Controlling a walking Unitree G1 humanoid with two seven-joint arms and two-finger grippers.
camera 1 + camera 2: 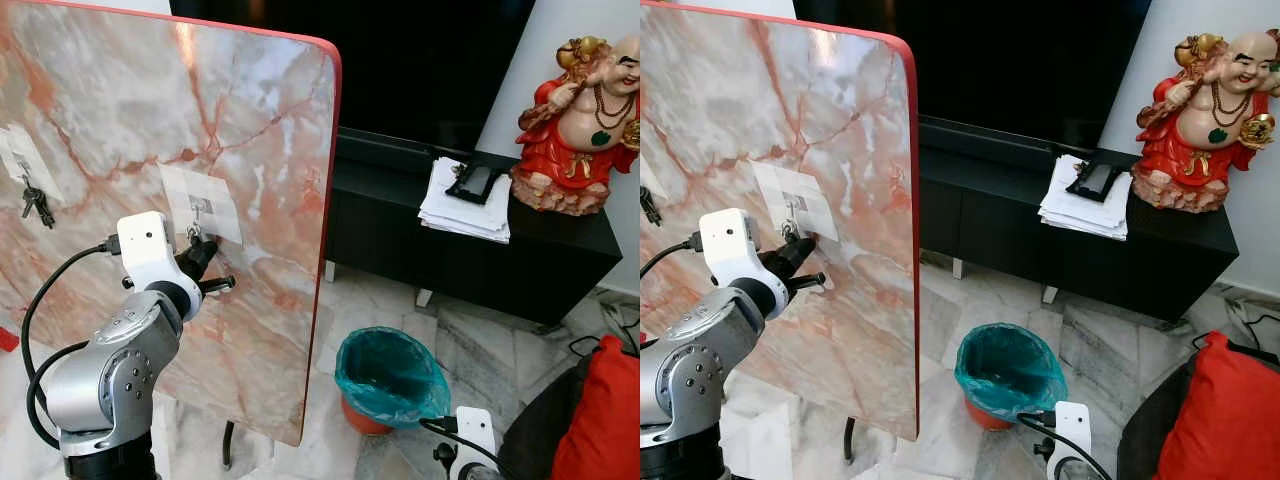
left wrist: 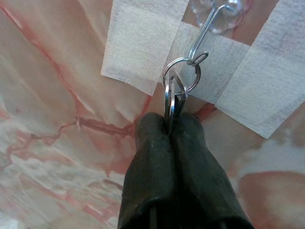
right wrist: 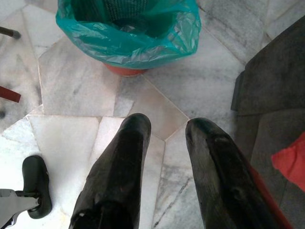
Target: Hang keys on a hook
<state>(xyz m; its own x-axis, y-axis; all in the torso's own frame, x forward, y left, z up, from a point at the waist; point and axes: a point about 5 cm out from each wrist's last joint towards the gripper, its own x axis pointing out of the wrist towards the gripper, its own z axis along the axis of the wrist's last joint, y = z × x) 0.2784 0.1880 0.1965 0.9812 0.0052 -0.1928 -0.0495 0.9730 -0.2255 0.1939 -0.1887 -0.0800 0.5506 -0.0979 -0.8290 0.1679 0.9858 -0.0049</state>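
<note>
the left gripper [image 2: 170, 125] is raised against the upright marble board [image 1: 120, 120], its two black fingers [image 2: 147, 157] pressed together on the keys [image 2: 171, 98]. the blades are pinched flat between the pads and stick out past the fingertips, so the bunch's long axis runs straight on from the fingers toward the board. at the far end of that line the key ring [image 2: 183, 71] already sits threaded on the curled tip of the wire hook [image 2: 202, 36], which slopes down from a clear suction base taped to the board with white tape [image 2: 138, 43].

so the relation that matters is simple: ring, hook and jaws all lie on one line, with the hook just beyond and above the fingertips, and the ring appears to bear on the hook's bend rather than only resting beside it (the wrist view is close enough to judge this fairly well). the next move, by my reading, is to let the fingers part and draw the arm back toward the near side along that same line, without dragging the ring off the curl.

a second set of keys [image 1: 37, 205] hangs on another taped hook further left on the board. the right gripper [image 3: 167, 143] hangs low near the floor beside the green-lined bin [image 3: 128, 28], fingers apart and holding nothing; it is well away from the hook, so the left arm is the one to finish.
</note>
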